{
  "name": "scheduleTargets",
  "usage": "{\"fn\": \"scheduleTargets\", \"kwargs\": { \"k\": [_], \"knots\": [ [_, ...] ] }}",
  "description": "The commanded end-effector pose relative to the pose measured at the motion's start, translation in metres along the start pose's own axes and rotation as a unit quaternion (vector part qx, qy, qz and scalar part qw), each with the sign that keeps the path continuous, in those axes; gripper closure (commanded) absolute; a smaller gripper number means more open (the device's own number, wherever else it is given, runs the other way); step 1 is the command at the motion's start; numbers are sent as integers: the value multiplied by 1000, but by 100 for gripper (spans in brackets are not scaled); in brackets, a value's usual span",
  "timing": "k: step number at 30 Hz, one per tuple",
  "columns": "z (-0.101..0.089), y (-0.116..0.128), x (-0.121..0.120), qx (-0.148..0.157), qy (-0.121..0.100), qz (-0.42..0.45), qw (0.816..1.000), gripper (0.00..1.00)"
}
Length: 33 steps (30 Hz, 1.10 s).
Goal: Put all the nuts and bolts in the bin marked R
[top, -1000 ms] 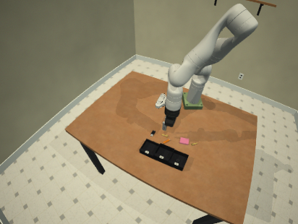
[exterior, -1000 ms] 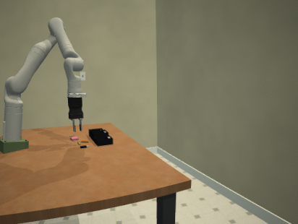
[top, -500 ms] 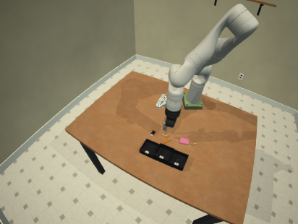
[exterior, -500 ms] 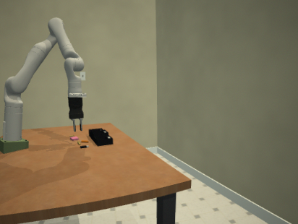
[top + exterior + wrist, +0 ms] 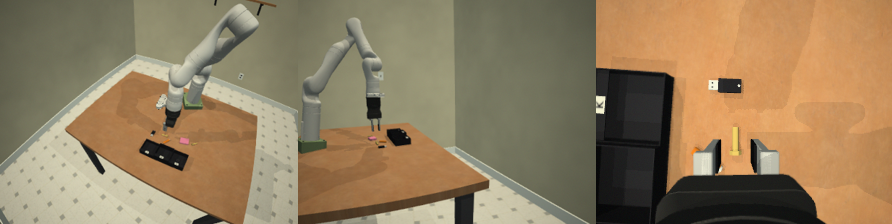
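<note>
Brown woodgrain covers the desk (image 5: pixel 217 173) (image 5: pixel 417 181) (image 5: pixel 836 30), which stands on a pale floor (image 5: pixel 47 188) (image 5: pixel 511 206) dotted with small grey diamonds, between dull olive walls. Above it I hold my end effector (image 5: pixel 165 126) (image 5: pixel 375 130) (image 5: pixel 735 150) pointing down, its two fingers spread partway with nothing pinched between them. Seen from my wrist, a brass-coloured bolt (image 5: pixel 165 135) (image 5: pixel 377 143) (image 5: pixel 735 142) lies on the desk, lined up with the gap between my fingertips, its head toward me. A second yellowish piece (image 5: pixel 194 144) (image 5: pixel 369 136) lies beside the pink block (image 5: pixel 184 141) (image 5: pixel 372 138), too small for me to name surely. Near the first bolt are a black USB stick (image 5: pixel 152 133) (image 5: pixel 382 147) (image 5: pixel 729 85) with a pale plug and an orange stick (image 5: pixel 166 141) (image 5: pixel 382 141) (image 5: pixel 695 150). Just beyond stands the row of three joined black bins (image 5: pixel 158 154) (image 5: pixel 399 140) (image 5: pixel 669 115), each with a white label; I cannot read which is R. Something small and dark sits in one end bin.
</note>
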<state>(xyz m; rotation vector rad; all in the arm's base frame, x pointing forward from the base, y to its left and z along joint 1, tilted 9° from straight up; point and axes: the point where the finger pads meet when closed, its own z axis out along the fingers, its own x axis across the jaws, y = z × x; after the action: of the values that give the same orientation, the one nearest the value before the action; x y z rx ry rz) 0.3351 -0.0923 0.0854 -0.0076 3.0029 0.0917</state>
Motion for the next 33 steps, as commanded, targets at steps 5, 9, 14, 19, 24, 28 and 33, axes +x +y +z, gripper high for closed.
{"fn": "scheduleTargets", "kwargs": {
  "k": [5,9,14,19,24,28,33],
  "knots": [
    [0,0,0,0,-1,0,1000,38],
    [0,0,0,0,-1,0,1000,38],
    [4,0,0,0,-1,0,1000,38],
    [20,-1,1,0,-1,0,1000,38],
    [36,-3,2,0,-1,0,1000,38],
    [52,-5,4,0,-1,0,1000,38],
    [61,-6,6,0,-1,0,1000,38]
  ]
}}
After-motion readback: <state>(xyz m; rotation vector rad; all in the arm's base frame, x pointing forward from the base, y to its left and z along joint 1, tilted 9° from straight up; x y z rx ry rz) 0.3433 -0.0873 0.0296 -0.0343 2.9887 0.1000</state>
